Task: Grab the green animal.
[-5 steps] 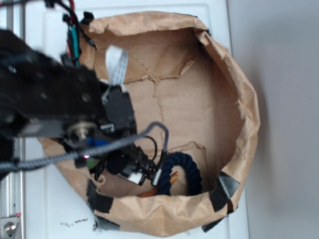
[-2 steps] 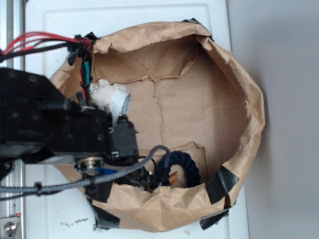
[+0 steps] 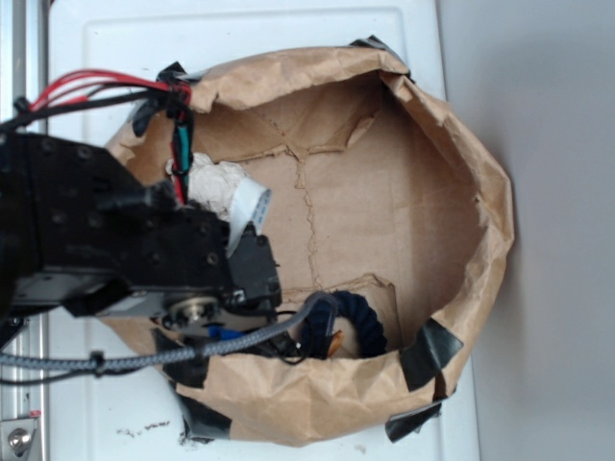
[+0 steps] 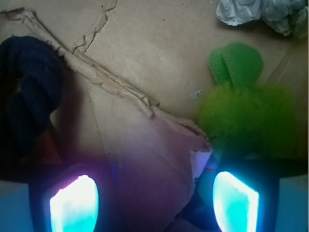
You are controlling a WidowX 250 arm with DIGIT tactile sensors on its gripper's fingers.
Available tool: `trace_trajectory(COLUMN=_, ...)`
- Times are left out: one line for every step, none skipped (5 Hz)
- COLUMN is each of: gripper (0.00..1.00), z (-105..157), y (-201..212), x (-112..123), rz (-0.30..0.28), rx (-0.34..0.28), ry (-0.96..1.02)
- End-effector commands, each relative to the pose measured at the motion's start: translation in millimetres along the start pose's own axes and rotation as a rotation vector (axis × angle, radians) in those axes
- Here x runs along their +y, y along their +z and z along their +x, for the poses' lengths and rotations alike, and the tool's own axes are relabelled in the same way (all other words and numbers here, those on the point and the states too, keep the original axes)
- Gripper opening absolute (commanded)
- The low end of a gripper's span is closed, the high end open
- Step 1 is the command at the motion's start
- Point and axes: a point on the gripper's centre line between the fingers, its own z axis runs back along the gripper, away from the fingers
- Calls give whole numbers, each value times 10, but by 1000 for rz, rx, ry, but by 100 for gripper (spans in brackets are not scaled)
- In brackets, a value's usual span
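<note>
Black end effector (image 4: 153,200) stood open low inside the crumpled brown paper bag (image 3: 480,230), its two glowing cyan-white fingers (image 4: 75,203) wide apart with only creased bag floor between them. Going left to right in the wrist view: the dark navy rope ring (image 4: 26,96) lay at the far left, a torn paper ridge ran diagonally through the middle, and the fuzzy lime-green plush animal (image 4: 244,113) sat just above the right finger (ungripped, whether touching it I cannot tell). A white crumpled wad (image 4: 260,12) lay beyond it, top right. Outside, the bag rested on a white table (image 3: 240,29).
</note>
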Motion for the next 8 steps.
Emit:
trace_trajectory(gripper=100, z=80, y=232, x=-25, rz=-24, rx=-35, ry=-41)
trace_trajectory(gripper=100, z=206, y=467, x=-23, rz=-63, rx=-4, ry=-24)
trace_trajectory(gripper=100, z=293, y=712, x=16, rz=-117, rx=35, ry=-8)
trace_trajectory(gripper=100, z=312, y=733, x=88, rz=-122, rx=16, ry=-39)
trace_trajectory(gripper=100, z=310, y=767, x=187, rz=-131, rx=-8, ry=-71)
trace_trajectory(gripper=100, z=318, y=683, x=246, rz=-105, rx=-31, ry=-89)
trace_trajectory(gripper=100, z=314, y=598, x=292, rz=-95, rx=-82, ry=-130)
trace_trajectory(gripper=100, z=314, y=497, x=289, rz=-78, rx=-114, ry=-152)
